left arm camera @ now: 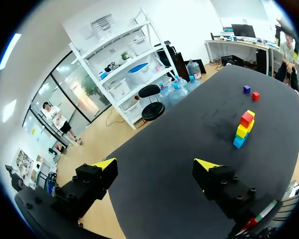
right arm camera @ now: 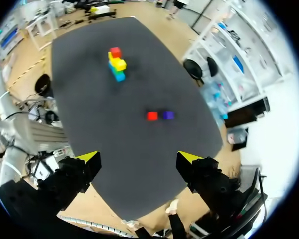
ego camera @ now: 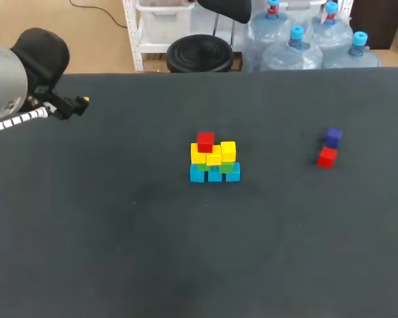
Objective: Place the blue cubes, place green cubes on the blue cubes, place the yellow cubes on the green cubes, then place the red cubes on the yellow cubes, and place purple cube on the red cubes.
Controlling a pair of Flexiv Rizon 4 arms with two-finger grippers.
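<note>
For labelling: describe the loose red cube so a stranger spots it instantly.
On the dark table, look right of the central stack of coloured cubes. The small red cube lies beside the purple cube, nearer the robot; unlike the stack's top red cube, it rests on the table.

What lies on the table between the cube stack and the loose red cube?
Nothing: only bare dark table separates the stack from the loose red cube, as the head view shows.

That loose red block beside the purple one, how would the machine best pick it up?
Probably come straight down on the loose red cube and pinch the two side faces that do not face the purple cube; it lies flat, and that neighbour crowds one side.
</note>
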